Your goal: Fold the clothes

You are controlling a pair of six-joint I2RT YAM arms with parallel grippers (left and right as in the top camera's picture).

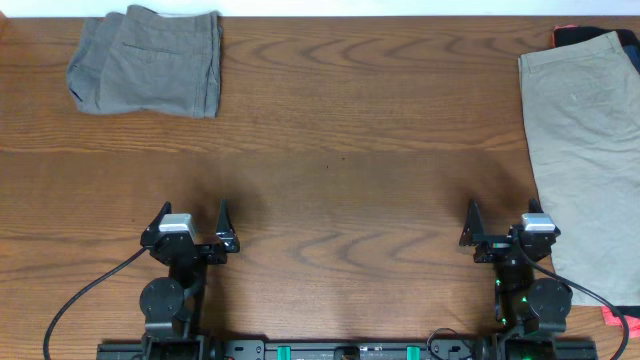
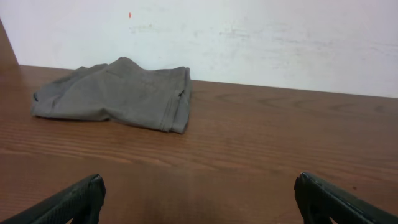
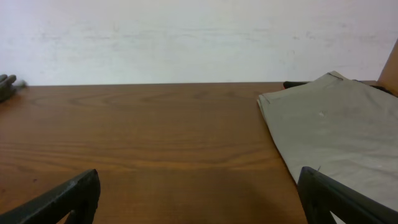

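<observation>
At the far left corner of the wooden table lies a grey-brown pair of shorts, folded into a rumpled block with 1 back pocket facing up. The left wrist view shows it resting flat near the table's rear edge, in front of a white wall.

The left gripper is raised at the near edge, well apart from that pair. Its 2 fingers are spread wide with nothing between them; from its own camera only bare wood shows in the gap.

The middle of the table holds no cloth.

The right gripper is at the near edge too, its fingers likewise parted wide and holding nothing. It is just beside the light khaki pair, which lies spread flat along the right edge and runs off the picture's side. The right wrist view shows this pair smooth and unfolded.

A dark garment peeks out under the khaki's far end; it may be navy, though too little shows to be sure.
</observation>
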